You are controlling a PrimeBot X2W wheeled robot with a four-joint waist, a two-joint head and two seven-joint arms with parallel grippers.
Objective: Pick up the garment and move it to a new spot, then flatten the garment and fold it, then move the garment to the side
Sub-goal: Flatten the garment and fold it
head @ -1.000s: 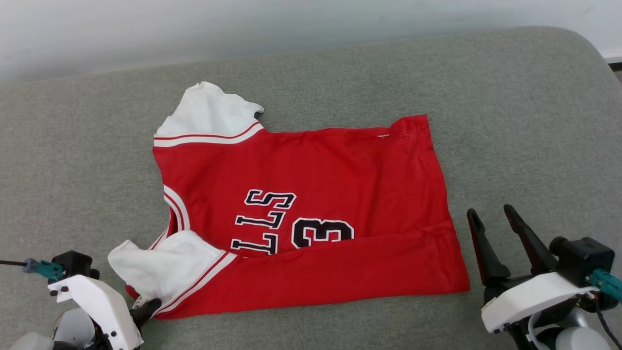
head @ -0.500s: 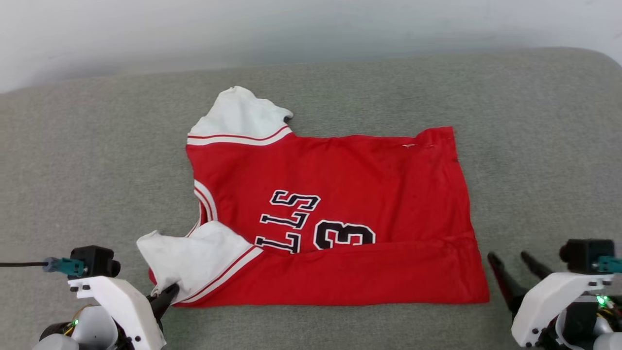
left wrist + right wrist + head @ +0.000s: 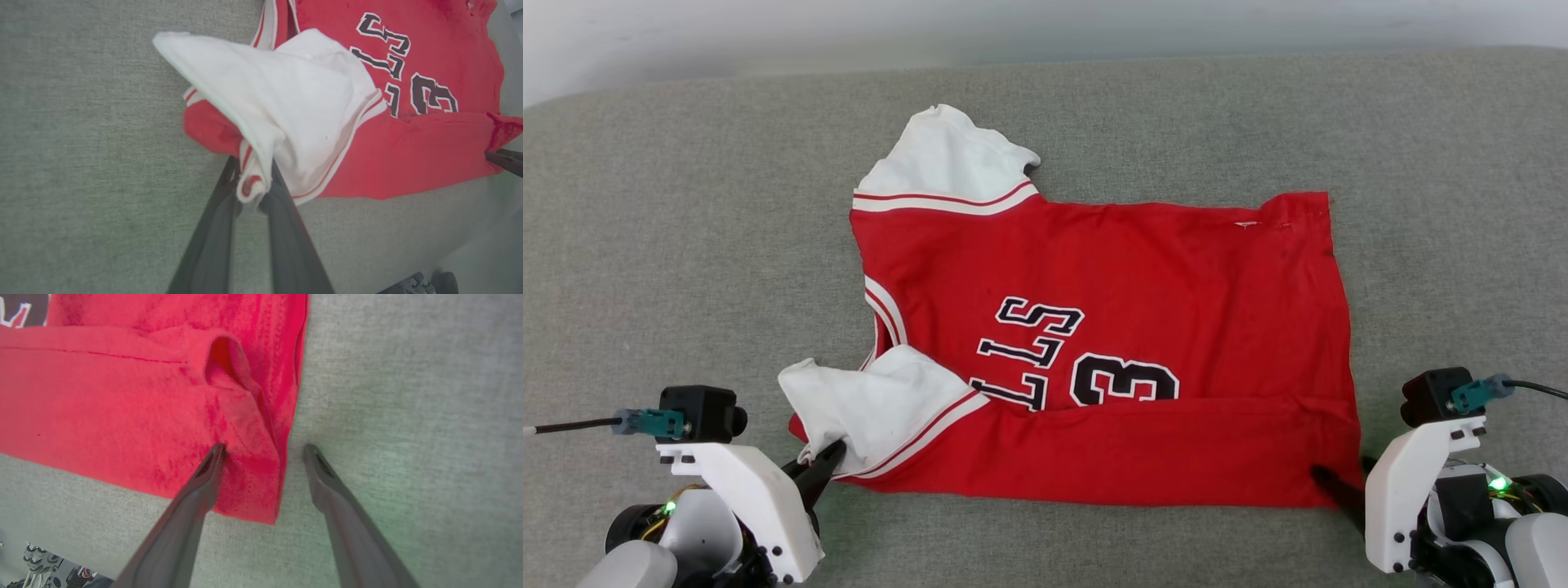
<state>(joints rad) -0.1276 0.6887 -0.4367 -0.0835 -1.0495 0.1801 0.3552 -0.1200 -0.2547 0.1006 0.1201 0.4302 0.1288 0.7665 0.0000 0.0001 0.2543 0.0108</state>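
The garment (image 3: 1127, 343), a red jersey with white sleeves and black-and-white lettering, lies spread on the grey cushion (image 3: 686, 245) with its near long edge folded over. My left gripper (image 3: 827, 459) is at its near left corner, shut on the white sleeve (image 3: 874, 404). In the left wrist view the left gripper (image 3: 253, 192) pinches the sleeve's (image 3: 286, 102) striped hem and lifts the cloth a little. My right gripper (image 3: 265, 451) stands open astride the garment's (image 3: 122, 396) near right corner, one fingertip on the red cloth, the other on the cushion. A dark tip of the right gripper (image 3: 1331, 482) shows there.
A pale wall (image 3: 1013, 24) runs along the cushion's far edge. Bare grey cushion (image 3: 408, 396) lies on both sides of the garment and in front of it. The right gripper's fingertips (image 3: 504, 160) show at the right edge of the left wrist view.
The camera has shifted. My left gripper has lifted the white sleeve a little. My right gripper has come down from beside the garment to its near right corner, still open.
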